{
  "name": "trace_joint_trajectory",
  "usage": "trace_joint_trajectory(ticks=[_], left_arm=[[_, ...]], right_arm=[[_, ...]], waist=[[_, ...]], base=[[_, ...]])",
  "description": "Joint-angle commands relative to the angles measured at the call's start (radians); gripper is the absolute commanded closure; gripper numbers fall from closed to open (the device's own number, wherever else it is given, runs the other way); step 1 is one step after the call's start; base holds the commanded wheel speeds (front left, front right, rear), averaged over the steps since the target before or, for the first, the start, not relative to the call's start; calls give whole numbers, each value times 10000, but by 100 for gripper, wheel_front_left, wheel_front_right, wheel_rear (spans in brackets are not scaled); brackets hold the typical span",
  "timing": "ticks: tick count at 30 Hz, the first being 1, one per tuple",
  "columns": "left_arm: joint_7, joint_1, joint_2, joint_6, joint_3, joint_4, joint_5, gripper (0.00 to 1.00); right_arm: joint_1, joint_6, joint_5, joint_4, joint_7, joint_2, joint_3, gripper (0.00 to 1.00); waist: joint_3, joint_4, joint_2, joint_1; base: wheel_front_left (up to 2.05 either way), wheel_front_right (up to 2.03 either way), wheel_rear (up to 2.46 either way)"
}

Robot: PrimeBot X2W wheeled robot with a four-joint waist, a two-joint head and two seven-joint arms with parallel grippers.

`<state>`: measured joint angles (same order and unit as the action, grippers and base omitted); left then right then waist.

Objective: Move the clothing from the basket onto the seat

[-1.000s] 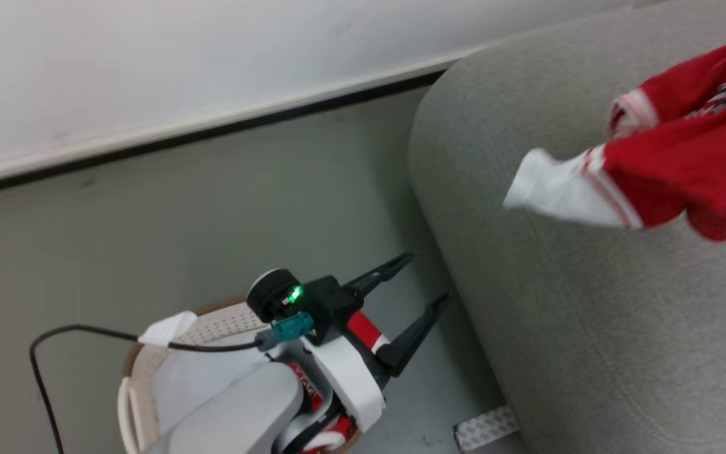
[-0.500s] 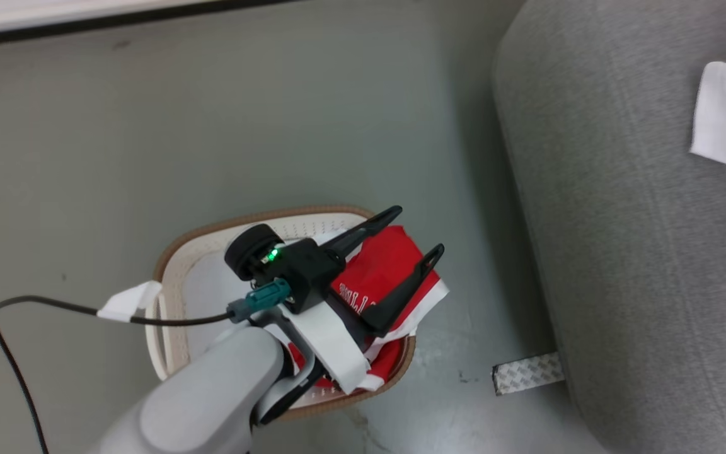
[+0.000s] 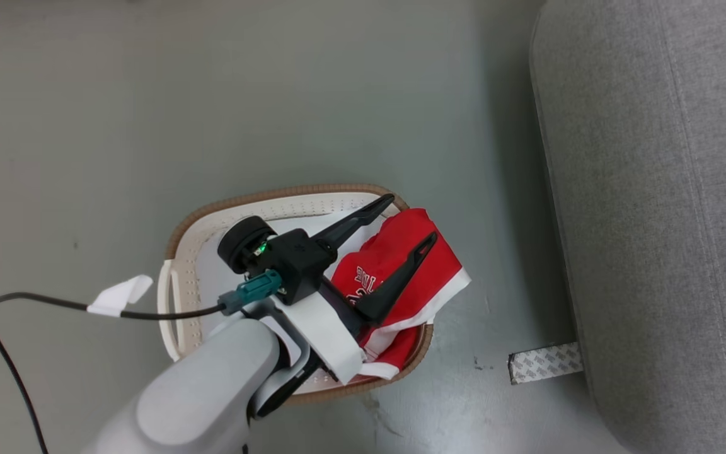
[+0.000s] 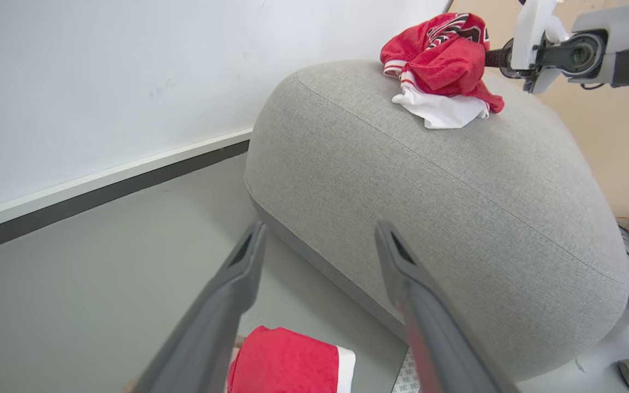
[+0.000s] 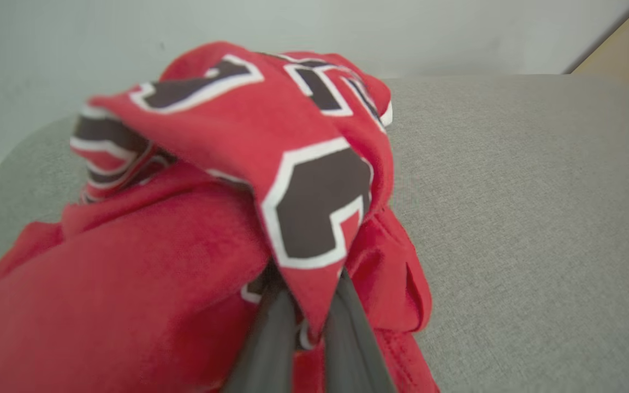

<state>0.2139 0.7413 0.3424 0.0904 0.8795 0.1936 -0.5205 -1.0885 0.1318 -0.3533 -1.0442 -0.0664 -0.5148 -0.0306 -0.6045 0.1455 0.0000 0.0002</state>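
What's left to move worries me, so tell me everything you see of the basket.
The basket is oval cream plastic with perforated walls, a brown woven rim and a side handle. It stands upright on the floor, apart from the sofa. A red garment lies inside, draped over the rim. The open left gripper hangs above.

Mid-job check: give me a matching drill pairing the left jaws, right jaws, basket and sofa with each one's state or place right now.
Things:
1. left jaws
2. right jaws
3. basket
4. sofa

States:
A. on the floor, red garment inside
B. open, above the basket
C. light grey, beside the basket
D. shut on the red jersey

Pairs: 1-B, 2-D, 3-A, 4-C
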Motion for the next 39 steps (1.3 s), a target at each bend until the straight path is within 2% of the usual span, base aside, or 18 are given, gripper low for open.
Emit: trace_joint_trajectory(ticks=[1,3,4,5,6,7,14,20,26,34,39], left_arm=[[80,17,18,7,-26,46,-80,0],[93,-40,14,12,-23,114,-132,0],[109,-76,8,7,-18,147,-149,0],[113,-105,-2,-7,-17,168,-172,0],[125,-140,-17,-30,-11,198,-197,0],[143,-169,-34,-28,-7,226,-219,0],[305,-476,-208,-99,-87,570,-412,0],[429,-962,-341,-341,-500,901,-755,0],[509,-1454,-349,-728,-1117,1160,-1019,0],[503,-2539,-275,-1142,-2306,1191,-1186,0],[505,-3721,-191,-1481,-3475,842,-1145,0]], right_arm=[[-114,-22,22,-111,-23,-1,48,91],[-182,-22,-4,-198,-77,-17,136,84],[-188,-22,-22,-243,-60,-6,193,73],[-186,-22,-59,-275,-35,27,246,51],[-165,-22,-92,-311,-12,76,301,15],[-133,-22,-130,-349,-18,90,355,0],[399,-22,-418,-207,-111,-5,1216,0],[985,-22,-958,494,-173,-344,2163,0],[1580,-22,-1802,1846,-26,-666,3186,0],[3341,-22,-2850,4254,737,-1007,3690,0],[4757,-22,-2723,5647,1280,-639,3514,0]], waist=[[73,11,0,-2],[172,25,0,-2],[245,34,0,-2],[321,48,0,-2],[416,62,0,-2],[518,69,0,-2],[1727,91,0,-2],[3229,20,0,-2],[4463,-164,0,-2],[5807,-706,0,-2],[6191,-812,0,-2]], base=[[0,0,0],[0,0,0],[0,0,0],[0,0,0],[0,0,0],[0,0,0],[0,0,0],[0,0,0],[0,0,0],[0,0,0],[0,0,0]])
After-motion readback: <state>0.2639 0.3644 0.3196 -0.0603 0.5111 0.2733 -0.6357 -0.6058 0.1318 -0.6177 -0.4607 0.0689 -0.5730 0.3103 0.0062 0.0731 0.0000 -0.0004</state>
